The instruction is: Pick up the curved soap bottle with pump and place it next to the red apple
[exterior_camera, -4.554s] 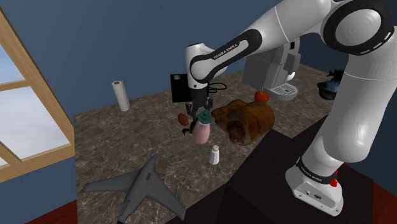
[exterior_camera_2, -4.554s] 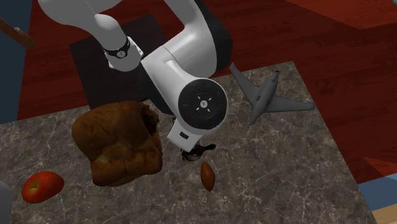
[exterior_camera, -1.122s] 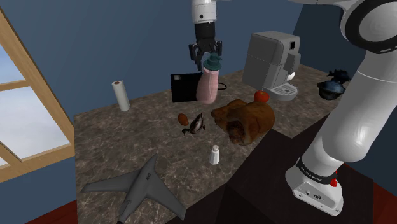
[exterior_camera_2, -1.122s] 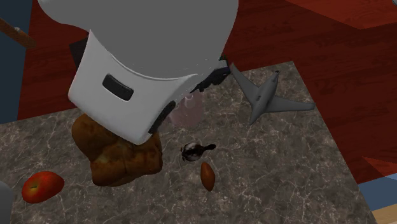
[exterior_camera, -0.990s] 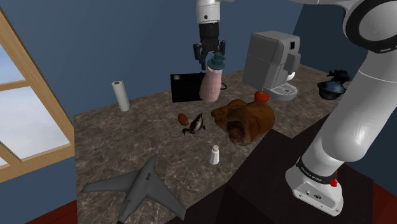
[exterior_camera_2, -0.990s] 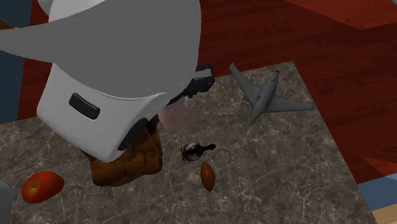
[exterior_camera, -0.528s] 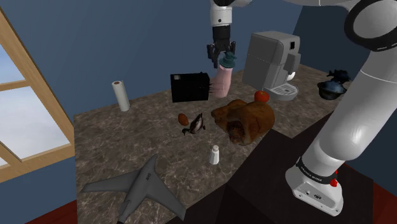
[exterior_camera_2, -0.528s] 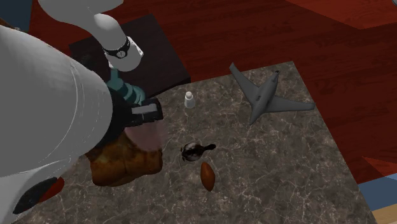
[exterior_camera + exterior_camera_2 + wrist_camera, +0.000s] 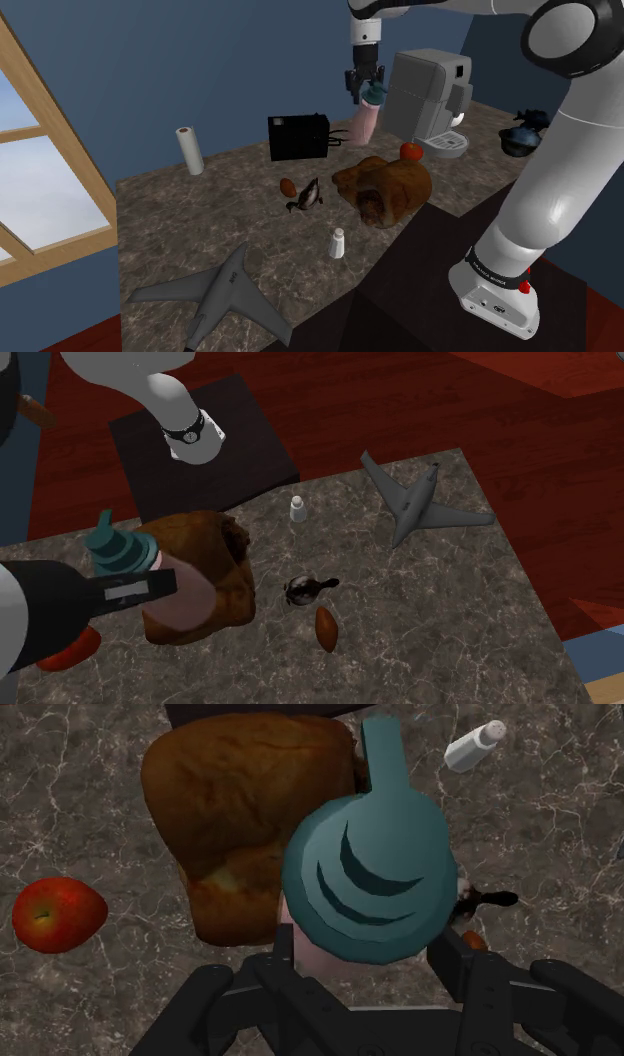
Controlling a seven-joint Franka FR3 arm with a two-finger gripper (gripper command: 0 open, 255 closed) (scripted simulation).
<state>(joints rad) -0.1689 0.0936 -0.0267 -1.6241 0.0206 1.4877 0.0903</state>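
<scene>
The pink soap bottle point(image 9: 364, 122) with a teal pump is clamped at its neck between the fingers of the tool point(image 9: 365, 84) and is held high above the marbled tabletop point(image 9: 220, 215). In the wrist view it is seen over the edge of the brown loaf point(image 9: 240, 804) (the red apple point(image 9: 58, 914) lies near the loaf's other side).

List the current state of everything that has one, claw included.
claw: shut, high above the counter.
soap bottle: clasped at its neck in the claw, pump up, clear of the counter.
red apple: resting on the counter, untouched.
bread loaf: lying on the counter.
shaker: standing upright.
paper roll: standing upright.
toy plane: lying flat.
</scene>
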